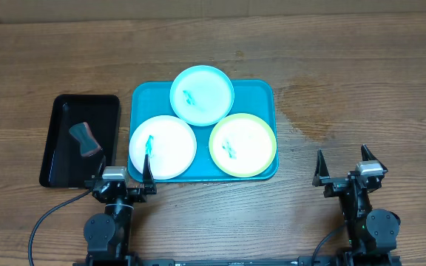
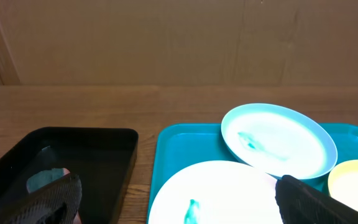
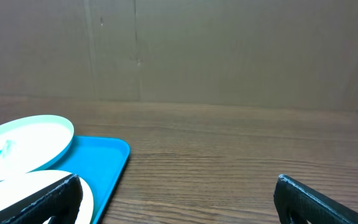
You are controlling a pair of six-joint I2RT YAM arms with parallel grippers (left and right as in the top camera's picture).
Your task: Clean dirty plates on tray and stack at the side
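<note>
The turquoise tray (image 1: 261, 92) lies at the table's centre with three plates on it. The white plate (image 1: 163, 147) is at front left, the pale blue plate (image 1: 202, 94) at the back and the yellow-green plate (image 1: 242, 145) at front right; each has a teal smear. My left gripper (image 1: 124, 171) is open and empty, just in front of the white plate (image 2: 229, 193). My right gripper (image 1: 342, 164) is open and empty over bare table, right of the tray (image 3: 104, 162). The left wrist view also shows the pale blue plate (image 2: 278, 140).
A narrow black tray (image 1: 58, 148) lies left of the turquoise tray, with a small dark sponge-like block (image 1: 85, 139) in it. Bare wooden table (image 1: 346, 89) stretches to the right and behind. A cardboard wall (image 3: 229, 50) stands at the far edge.
</note>
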